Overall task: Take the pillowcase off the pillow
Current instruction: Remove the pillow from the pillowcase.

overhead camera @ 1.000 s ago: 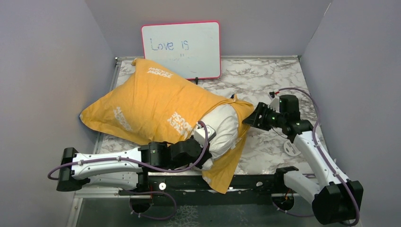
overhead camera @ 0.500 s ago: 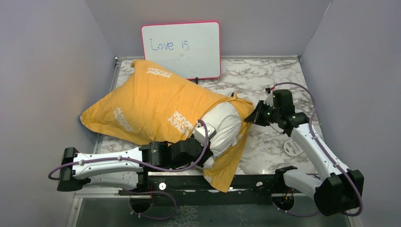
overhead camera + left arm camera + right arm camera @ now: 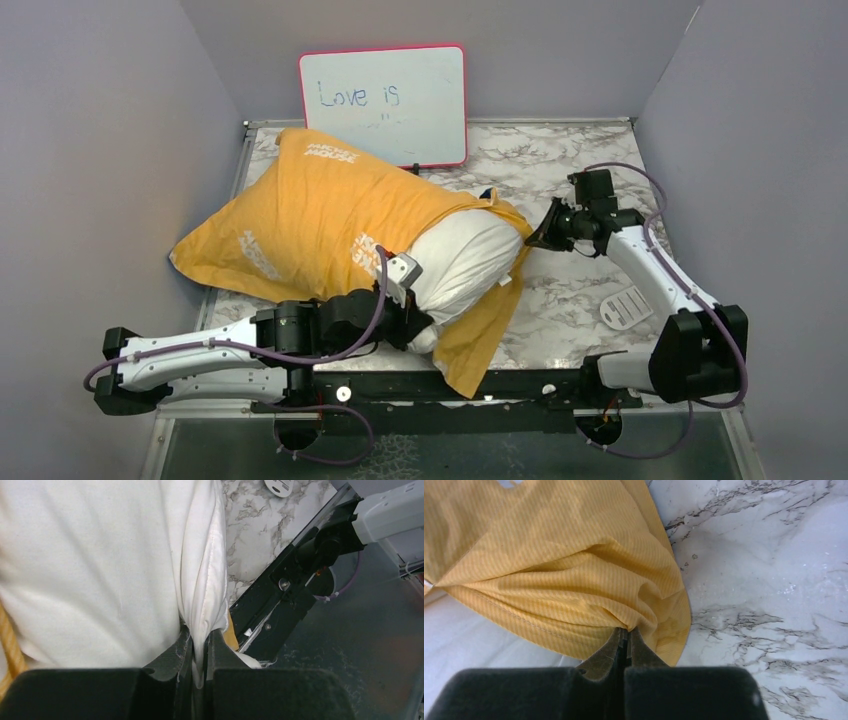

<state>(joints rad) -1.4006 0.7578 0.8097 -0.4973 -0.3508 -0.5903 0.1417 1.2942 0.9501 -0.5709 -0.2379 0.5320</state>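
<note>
Pillowcase (image 3: 310,215), yellow-orange, sprawls centre-left on the counter (image 3: 585,165); my right gripper (image 3: 624,634) pinches its hem at centre right, my left gripper (image 3: 199,649) clamps the exposed edge of the white pillow (image 3: 465,262), lower centre.

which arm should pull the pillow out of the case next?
Left, probably. The left gripper is shut on the pillow at its bare white edge, so it could draw the pillow straight back. The right gripper pinches the pillowcase at its open hem, so it is better suited to anchoring the case.

Rear overhead camera looks down; close wrist cameras share the table (image 3: 560,170).
</note>
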